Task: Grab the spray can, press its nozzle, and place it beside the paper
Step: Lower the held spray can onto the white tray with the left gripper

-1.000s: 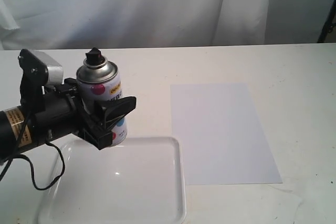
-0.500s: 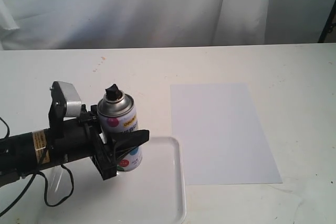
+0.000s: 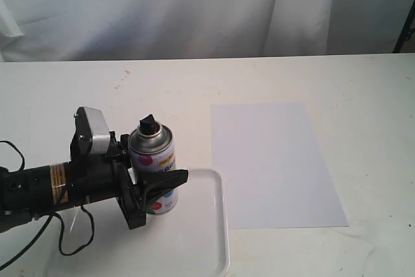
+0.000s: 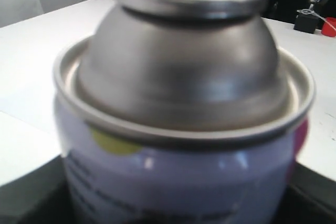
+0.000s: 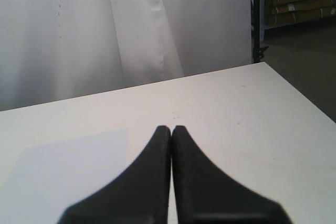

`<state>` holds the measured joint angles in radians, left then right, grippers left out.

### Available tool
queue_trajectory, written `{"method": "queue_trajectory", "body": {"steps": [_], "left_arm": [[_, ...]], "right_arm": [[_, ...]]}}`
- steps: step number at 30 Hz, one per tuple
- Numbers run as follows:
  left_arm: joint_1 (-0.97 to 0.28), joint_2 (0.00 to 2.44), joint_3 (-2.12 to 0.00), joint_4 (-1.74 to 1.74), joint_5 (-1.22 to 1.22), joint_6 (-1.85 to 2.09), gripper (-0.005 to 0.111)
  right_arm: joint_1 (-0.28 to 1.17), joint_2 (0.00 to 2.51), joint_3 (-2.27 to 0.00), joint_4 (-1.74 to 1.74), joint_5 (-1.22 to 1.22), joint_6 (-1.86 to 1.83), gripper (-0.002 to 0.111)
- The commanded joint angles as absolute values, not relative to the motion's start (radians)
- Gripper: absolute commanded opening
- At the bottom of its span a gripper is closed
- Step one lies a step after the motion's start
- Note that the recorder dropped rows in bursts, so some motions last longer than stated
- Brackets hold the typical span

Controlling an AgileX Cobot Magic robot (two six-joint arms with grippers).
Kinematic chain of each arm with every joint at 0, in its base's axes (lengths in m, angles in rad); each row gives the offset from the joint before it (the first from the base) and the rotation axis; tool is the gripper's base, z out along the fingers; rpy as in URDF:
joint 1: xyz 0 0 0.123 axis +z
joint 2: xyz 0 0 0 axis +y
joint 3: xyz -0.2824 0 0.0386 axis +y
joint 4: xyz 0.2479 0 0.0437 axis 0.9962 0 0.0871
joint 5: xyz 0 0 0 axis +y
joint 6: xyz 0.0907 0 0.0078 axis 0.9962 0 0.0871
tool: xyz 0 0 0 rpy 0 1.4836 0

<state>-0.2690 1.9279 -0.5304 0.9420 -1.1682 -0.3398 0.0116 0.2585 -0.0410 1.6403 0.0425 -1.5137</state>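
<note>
Both were closed: left end effector [image 3: 157, 186] was clamped on spray can [image 3: 152, 155] mid-body, upright, so nozzle [image 3: 148, 122] was left exposed for pressing; right end effector [image 5: 171, 129] was pressed together, empty.

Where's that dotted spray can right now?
The spray can is left of centre in the exterior view, upright in the left gripper over the far edge of the tray, with the paper to its right.

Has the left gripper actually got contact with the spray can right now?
Touching. The exterior view shows the left gripper with its jaws clamped against the dotted body of the spray can. In the left wrist view the can fills the space between them.
</note>
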Motion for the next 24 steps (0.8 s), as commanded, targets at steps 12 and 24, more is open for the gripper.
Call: {"method": "queue_trajectory", "body": {"steps": [12, 24], "left_arm": [[-0.138, 2.019, -0.796, 1.348, -1.221, -0.508, 0.0], [-0.14, 2.132, -0.924, 1.536, -1.221, -0.569, 0.0]], "right_arm": [[0.017, 0.255, -0.039, 1.636, 0.051, -1.509, 0.0], [0.017, 0.255, -0.039, 1.636, 0.051, -1.509, 0.0]]}}
